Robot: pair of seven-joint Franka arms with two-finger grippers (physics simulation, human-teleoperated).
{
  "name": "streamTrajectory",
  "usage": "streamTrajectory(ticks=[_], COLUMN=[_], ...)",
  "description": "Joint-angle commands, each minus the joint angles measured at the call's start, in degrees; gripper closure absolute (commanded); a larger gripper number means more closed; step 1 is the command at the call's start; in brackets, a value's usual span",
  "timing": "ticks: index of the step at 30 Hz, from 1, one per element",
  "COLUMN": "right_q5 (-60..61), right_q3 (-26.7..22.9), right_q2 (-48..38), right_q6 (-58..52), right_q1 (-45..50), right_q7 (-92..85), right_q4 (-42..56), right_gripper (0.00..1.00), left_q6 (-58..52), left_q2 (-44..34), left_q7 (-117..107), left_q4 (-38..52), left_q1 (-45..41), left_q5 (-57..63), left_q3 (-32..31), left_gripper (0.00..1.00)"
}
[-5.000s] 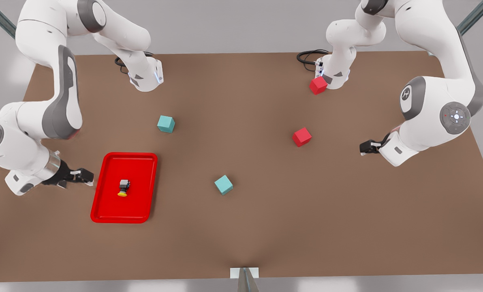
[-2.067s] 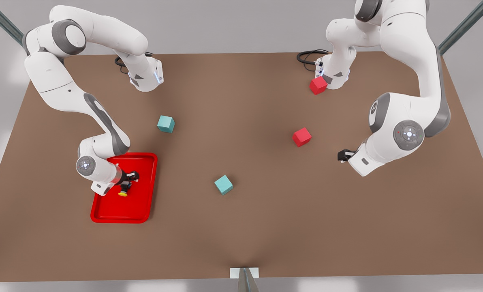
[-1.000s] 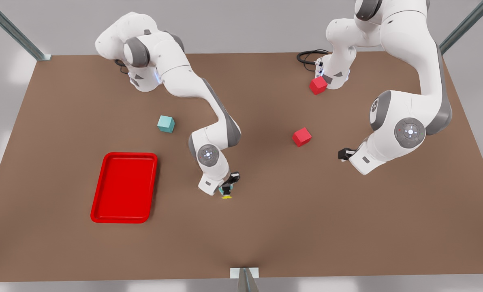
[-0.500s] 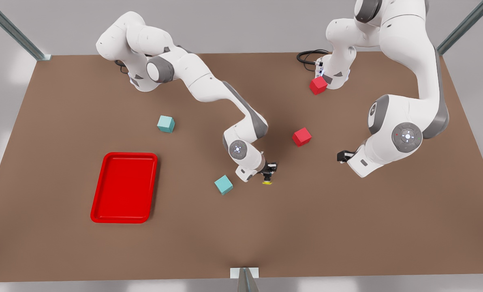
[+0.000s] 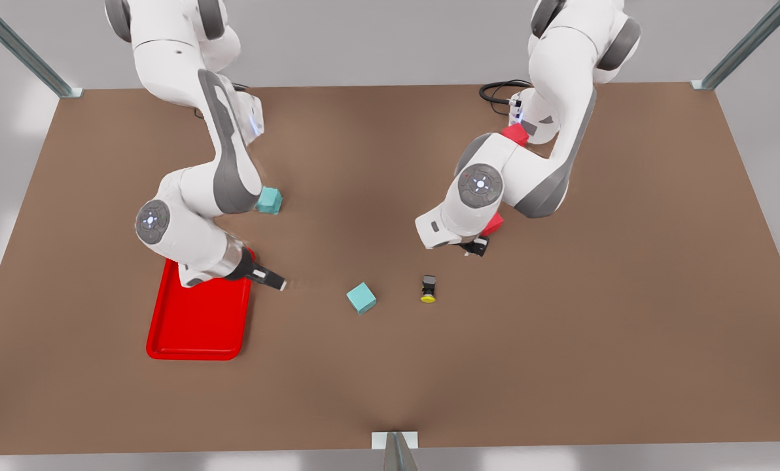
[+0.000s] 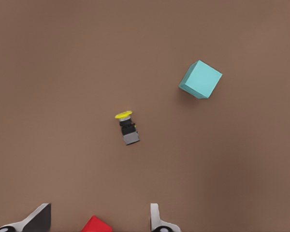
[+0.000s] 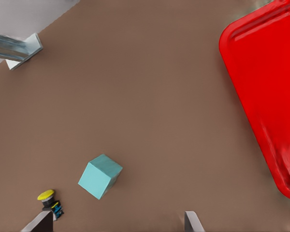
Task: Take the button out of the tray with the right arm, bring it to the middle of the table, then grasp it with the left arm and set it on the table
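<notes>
- Brown tabletop (image 5: pixel 560 366) in the front view carries the button (image 5: pixel 428 288) near its middle, lying on its side, free of both grippers, with a teal cube (image 5: pixel 361 298) just beside it toward the front view's left.
- The red tray (image 5: pixel 197 327) sits toward the tabletop's edge on the front view's left, nothing inside the part that shows.
- The right gripper (image 5: pixel 273 282) hangs just off the tray's corner nearest the tabletop's middle, well apart from the button; its fingers cannot be judged from here.
- The left gripper (image 5: pixel 476 246) hovers near the button, on its far side and not touching it, right beside a red cube (image 5: pixel 494 224).
- A second teal cube (image 5: pixel 270 201) peeks out behind the right arm (image 5: pixel 223 157); a second red cube (image 5: pixel 515 133) sits by the base of the left arm (image 5: pixel 547 163) near the far edge.
- Left wrist view: spread fingers (image 6: pixel 36 220) frame bare tabletop (image 6: pixel 63 72), holding nothing; the red cube's corner (image 6: pixel 96 225) lies between them, the button (image 6: pixel 127 128) and teal cube (image 6: pixel 200 79) farther off.
- Right wrist view: the fingers (image 7: pixel 193 222) stand spread and hold nothing; the tray's rim (image 7: pixel 241 72) is to one side, with the teal cube (image 7: pixel 100 176) and the button (image 7: pixel 50 200) resting on the tabletop (image 7: pixel 150 96).
</notes>
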Motion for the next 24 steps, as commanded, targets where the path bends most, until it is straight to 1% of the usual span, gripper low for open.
streamTrajectory(ticks=[1, 2, 3, 4, 5, 6, 8, 10, 11, 12, 15, 16, 17, 20, 22, 23, 24], right_q5=[-12.0, -16.2, -17.0, -17.3, -19.9, -22.2, -22.4, -22.3, -22.3, -22.5, -22.4, -22.1, -22.9, -22.4, -22.5, -22.3, -22.3], right_q3=[-0.1, -0.2, 0.0, 1.1, 7.4, 23.0, 23.5, 23.4, 23.4, 23.8, 23.8, 23.8, 24.1, 24.0, 23.8, 23.8, 23.8], right_q2=[-3.5, -5.0, -7.1, -9.4, -12.3, -14.7, -14.2, -13.3, -12.3, -12.4, -10.9, -10.8, -8.8, -7.7, -7.4, -7.3, -7.3], right_q6=[-14.8, -16.9, -18.5, -21.1, -22.9, -24.1, -24.8, -25.3, -25.9, -26.0, -25.7, -25.5, -22.7, -22.6, -22.5, -22.5, -22.5], right_q1=[-8.1, -8.7, -10.9, -12.9, -20.0, -35.1, -36.5, -36.2, -36.4, -35.6, -35.5, -36.2, -35.0, -35.7, -36.8, -36.9, -37.0], right_q7=[-27.3, -27.5, -27.6, -27.6, -27.9, -28.0, -28.8, -30.0, -30.2, -30.1, -30.4, -30.5, -30.0, -30.0, -30.1, -30.0, -30.0], right_q4=[0.8, 1.1, 1.1, 1.1, 1.0, 0.6, 3.4, 3.8, 6.1, 7.1, 7.3, 7.3, 7.3, 7.3, 7.4, 7.4, 7.4], right_gripper=[0.00, 0.00, 0.00, 0.00, 0.00, 0.00, 0.00, 0.00, 0.00, 0.00, 0.00, 0.00, 0.00, 0.00, 0.00, 0.00, 0.00], left_q6=[11.0, 11.5, 11.6, 13.7, 13.7, 13.7, 14.7, 16.4, 20.2, 20.4, 22.5, 25.1, 26.0, 26.0, 26.3, 27.9, 32.2], left_q2=[4.4, 6.0, 7.6, 8.5, 8.8, 8.8, 9.2, 11.4, 11.9, 13.4, 16.9, 18.6, 19.2, 18.9, 16.4, 14.4, 13.7], left_q7=[-16.2, -16.8, -24.2, -32.5, -34.0, -33.5, -33.3, -31.1, -26.4, -22.8, -13.3, -12.4, -8.6, -7.9, -8.7, -8.8, -9.6], left_q4=[0.0, -0.1, 0.0, -0.1, -0.2, -0.1, 0.0, 0.0, -0.8, -0.7, -0.7, -0.8, -1.0, -2.2, -6.6, -10.2, -13.3], left_q1=[0.2, 0.5, 0.2, -0.4, -0.3, -0.1, -0.4, -0.4, 0.0, -0.2, -0.8, -1.6, -1.7, -1.6, -1.6, -1.2, -1.1], left_q5=[-0.3, 1.1, 5.5, 7.2, 7.2, 7.1, 7.0, 7.2, 7.0, 6.9, 6.9, 7.1, 7.1, 7.0, 7.0, 7.1, 7.1], left_q3=[0.5, 0.8, 0.8, 0.8, 0.8, 0.7, 0.3, 0.3, 0.3, 0.2, -0.1, -0.1, -0.1, -0.2, -0.1, -0.1, -0.1], left_gripper=[0.00, 0.00, 0.00, 0.00, 0.00, 0.00, 0.00, 0.00, 0.00, 0.00, 0.00, 0.00, 0.00, 0.00, 0.00, 0.00, 0.00])
